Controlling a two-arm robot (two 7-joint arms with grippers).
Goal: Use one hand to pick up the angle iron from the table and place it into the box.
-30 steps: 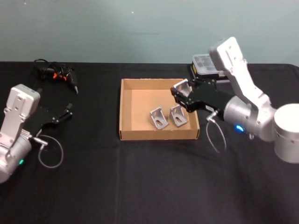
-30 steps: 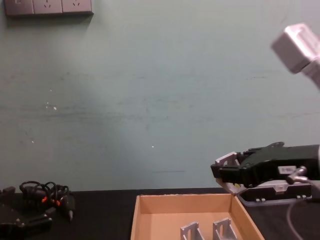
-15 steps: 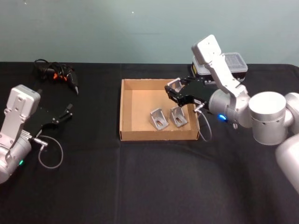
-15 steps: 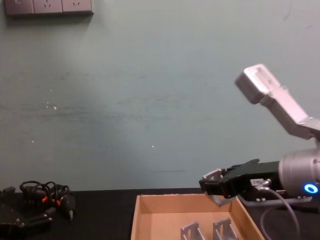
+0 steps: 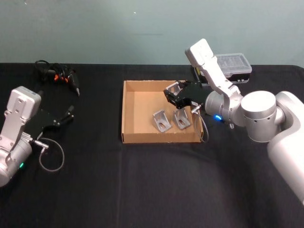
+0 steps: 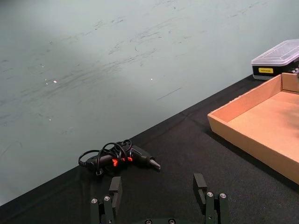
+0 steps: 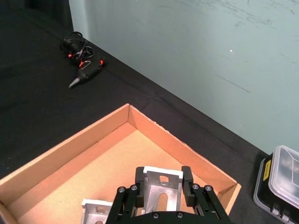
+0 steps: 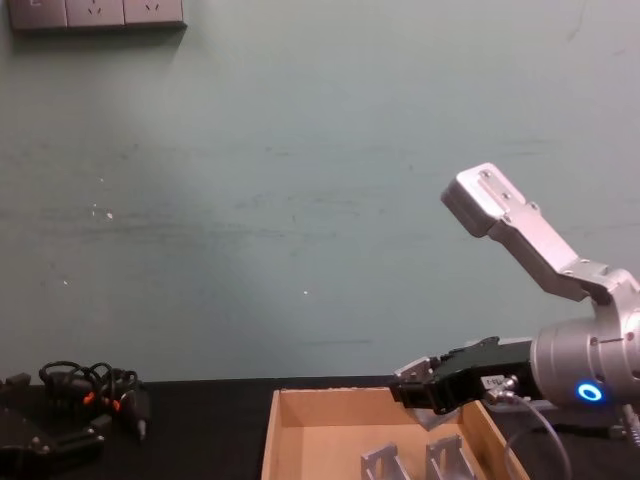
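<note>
Here the right tool (image 5: 174,91) is clamped on an angle iron (image 7: 161,187), held above the box (image 5: 128,110) near its right wall — two more angle irons (image 5: 171,119) lie inside. Left of the box, over the bench (image 5: 142,185), the left tool (image 5: 66,114) hangs with fingers apart.

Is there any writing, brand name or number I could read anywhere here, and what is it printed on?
Nothing here can actually be read.
Yellow label on the small black case with a clear lid: dark print on it, too small to read.
The same case has a yellow strip at its side, also unreadable.
The box, the angle iron in the right gripper and the table: no text seen.
</note>
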